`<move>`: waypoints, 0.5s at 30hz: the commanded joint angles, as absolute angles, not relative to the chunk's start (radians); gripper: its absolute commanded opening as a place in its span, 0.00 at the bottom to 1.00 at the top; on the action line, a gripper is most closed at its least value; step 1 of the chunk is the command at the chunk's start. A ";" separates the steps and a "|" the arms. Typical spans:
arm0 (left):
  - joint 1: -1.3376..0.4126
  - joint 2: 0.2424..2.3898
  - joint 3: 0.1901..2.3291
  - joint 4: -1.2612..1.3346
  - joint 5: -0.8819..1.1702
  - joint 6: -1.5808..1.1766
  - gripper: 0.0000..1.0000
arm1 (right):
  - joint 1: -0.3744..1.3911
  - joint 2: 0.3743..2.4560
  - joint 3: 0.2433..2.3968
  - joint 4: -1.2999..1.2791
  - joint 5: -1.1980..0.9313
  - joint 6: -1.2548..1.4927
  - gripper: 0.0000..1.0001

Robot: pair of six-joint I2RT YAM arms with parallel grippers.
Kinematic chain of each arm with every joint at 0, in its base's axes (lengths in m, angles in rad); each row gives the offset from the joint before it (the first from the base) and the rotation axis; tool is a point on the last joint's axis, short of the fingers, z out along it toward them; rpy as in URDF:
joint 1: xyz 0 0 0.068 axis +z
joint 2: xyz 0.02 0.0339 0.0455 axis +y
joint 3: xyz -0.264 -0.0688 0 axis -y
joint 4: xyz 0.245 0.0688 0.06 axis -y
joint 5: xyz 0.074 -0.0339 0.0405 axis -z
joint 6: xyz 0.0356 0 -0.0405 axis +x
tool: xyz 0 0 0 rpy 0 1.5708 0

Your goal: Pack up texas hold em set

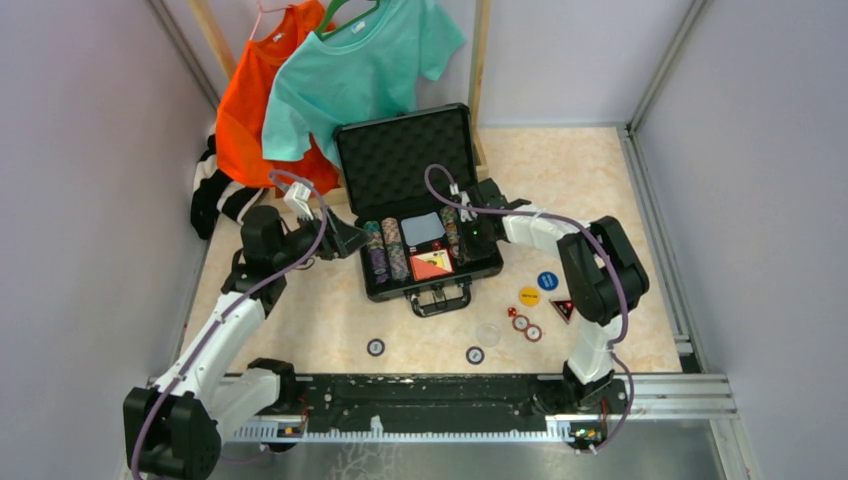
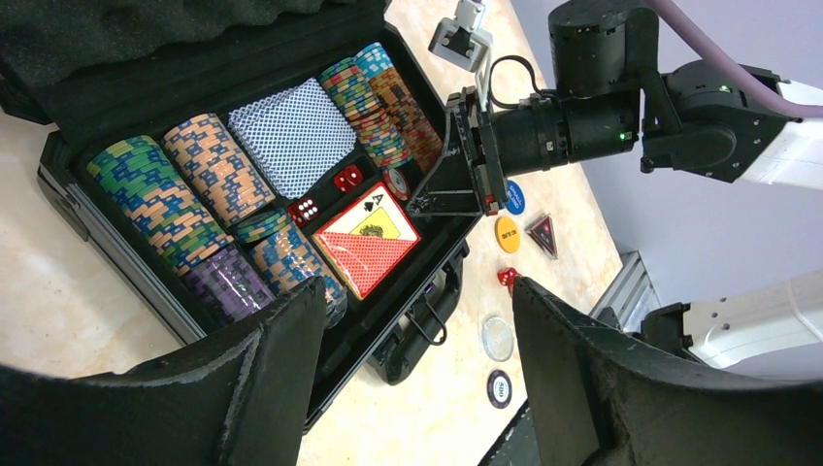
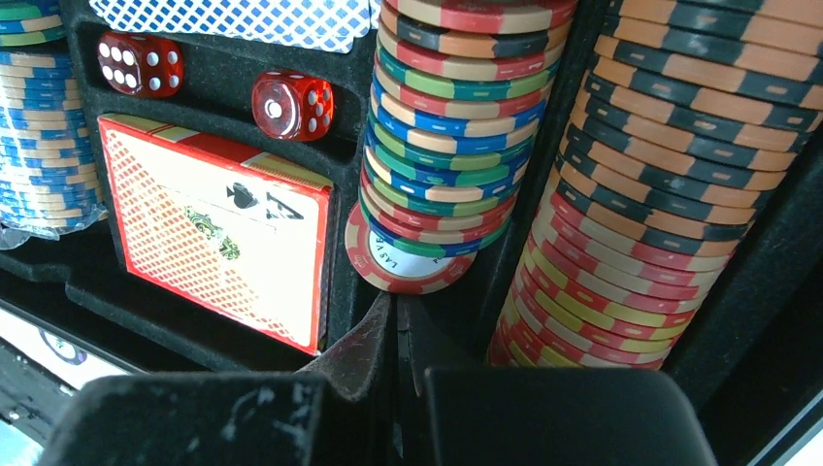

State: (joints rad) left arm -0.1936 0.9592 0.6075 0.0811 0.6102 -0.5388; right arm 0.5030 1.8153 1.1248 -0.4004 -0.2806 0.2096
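Observation:
The black briefcase lies open with its foam lid up. It holds rows of poker chips, a red-orange card box, a blue deck and two red dice. My right gripper is shut inside the case's right side. Its tips touch the edge of a red-and-white chip at the end of a chip row. My left gripper is open and empty, hovering at the case's left side. Loose chips, a die, and the yellow and blue buttons lie on the table.
A dark triangular marker and a clear disc lie right of the case handle. Orange and teal shirts hang on a wooden rack behind the case. Walls close the table on three sides.

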 commanded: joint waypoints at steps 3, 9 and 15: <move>-0.186 0.962 0.612 0.087 0.602 -0.519 0.76 | 0.508 1.877 1.187 -0.351 -0.224 0.184 0.00; -0.186 0.969 0.612 0.091 0.603 -0.520 0.76 | 0.508 1.897 1.209 -0.338 -0.228 0.186 0.00; -0.186 0.971 0.612 0.091 0.605 -0.519 0.76 | 0.509 1.914 1.233 -0.334 -0.201 0.186 0.00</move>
State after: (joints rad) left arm -0.1936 0.9699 0.6075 0.0811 0.6056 -0.5354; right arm 0.5026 1.8614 1.1942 -0.4435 -0.2714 0.2020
